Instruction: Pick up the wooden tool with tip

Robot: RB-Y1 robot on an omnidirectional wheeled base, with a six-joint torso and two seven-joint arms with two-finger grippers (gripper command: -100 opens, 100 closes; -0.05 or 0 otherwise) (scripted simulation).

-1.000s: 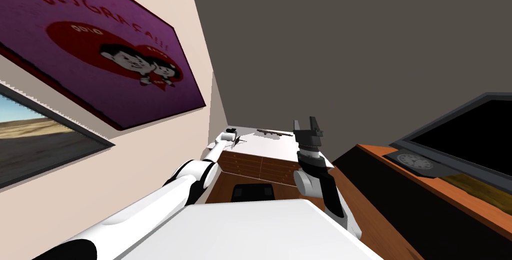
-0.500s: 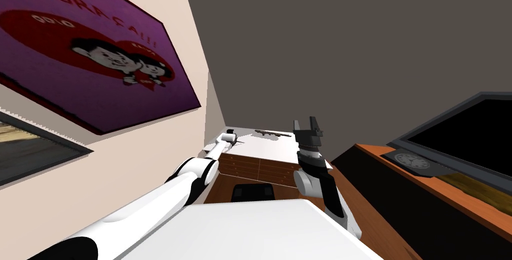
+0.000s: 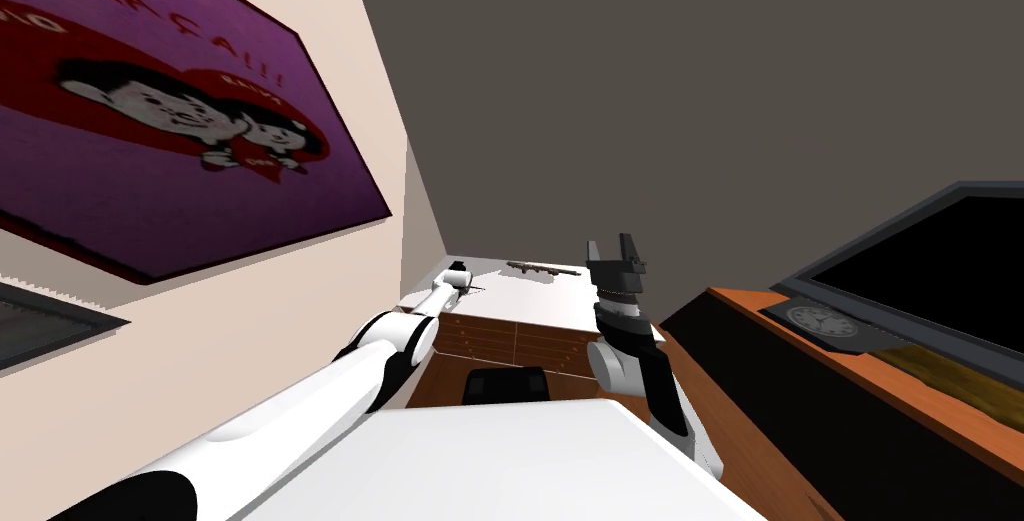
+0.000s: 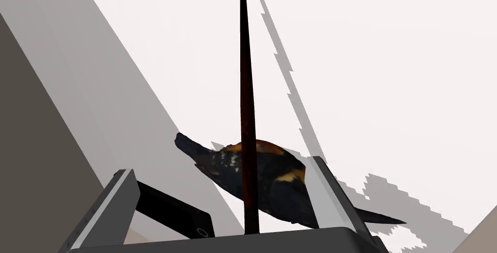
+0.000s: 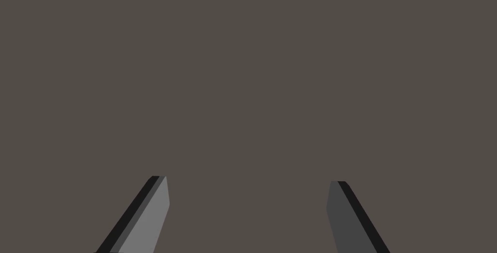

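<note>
Though partly hidden, tool (image 4: 246, 94) (dark shaft)

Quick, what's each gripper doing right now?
Left gripper: open, straddling the thin dark tool, not gripping it.
Right gripper: open, holding nothing.

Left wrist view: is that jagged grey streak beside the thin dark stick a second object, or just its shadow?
Left wrist view: shadow only; the stick casts that stair-stepped streak on the white top, and the ragged grey patches by the left gripper are shadow too. Head view: the overall slant is the camera's.
</note>
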